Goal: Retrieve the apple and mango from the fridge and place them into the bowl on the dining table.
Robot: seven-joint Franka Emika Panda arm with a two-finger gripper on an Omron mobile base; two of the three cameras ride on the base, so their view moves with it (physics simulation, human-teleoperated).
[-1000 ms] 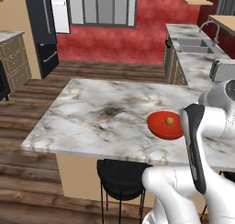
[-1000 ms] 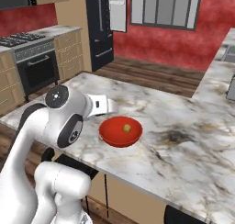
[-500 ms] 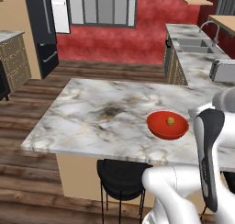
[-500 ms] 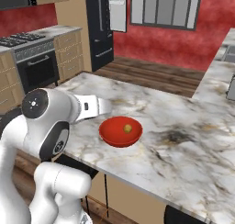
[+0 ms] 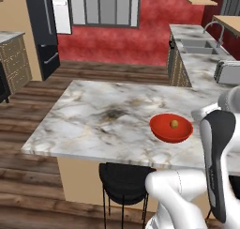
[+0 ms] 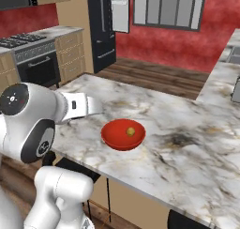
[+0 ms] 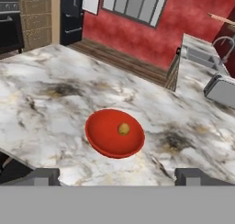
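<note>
Mango (image 7: pixel 123 129) sitting inside red bowl (image 7: pixel 98 142) near dining table (image 5: pixel 93 115) front edge; looking light, firm, smooth, likely slippery; I'm holding my pincer (image 7: pixel 117 175) wide open, gripping nothing; gripping around its middle seeming best.

My jaws stand spread wide with nothing between them; my fingertips (image 7: pixel 43 176) sit far apart. My arm (image 6: pixel 56 110) folds back over the counter's (image 6: pixel 197 143) near edge.
</note>
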